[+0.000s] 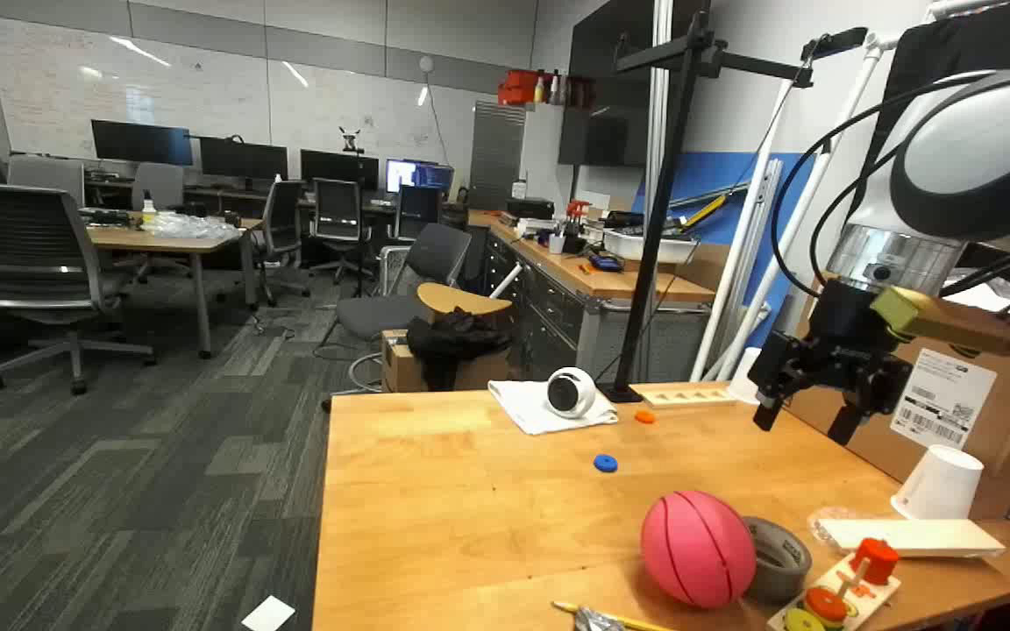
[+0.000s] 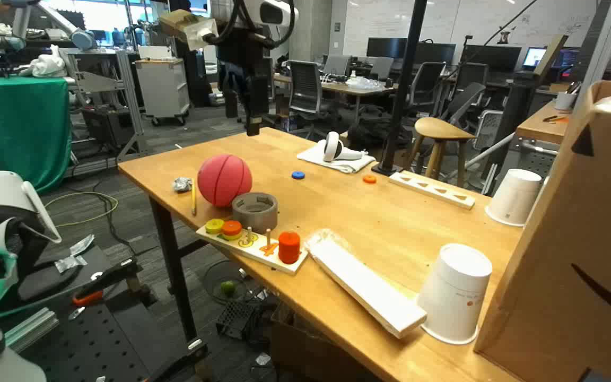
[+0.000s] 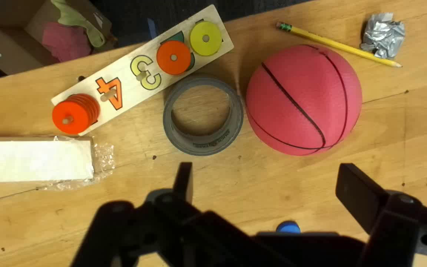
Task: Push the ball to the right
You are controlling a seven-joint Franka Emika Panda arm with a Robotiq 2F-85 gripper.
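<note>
You had the gripper (image 1: 806,422) hanging above the table (image 1: 470,491), spread wide, holding nothing; the pinkish-red ball (image 3: 304,100) sat on that table, apart from the gripper, just beside the grey tape roll (image 2: 255,217), with the yellow pencil (image 3: 339,45) and crumpled foil (image 3: 383,36) near it in your wrist view

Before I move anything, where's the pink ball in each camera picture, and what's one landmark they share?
In an exterior view: ball, low, right of centre.
In an exterior view: ball, left of centre, about mid-height.
In the wrist view: ball, right of centre, mostly upper half.
Shared landmark: grey tape roll, beside it every time.
</note>
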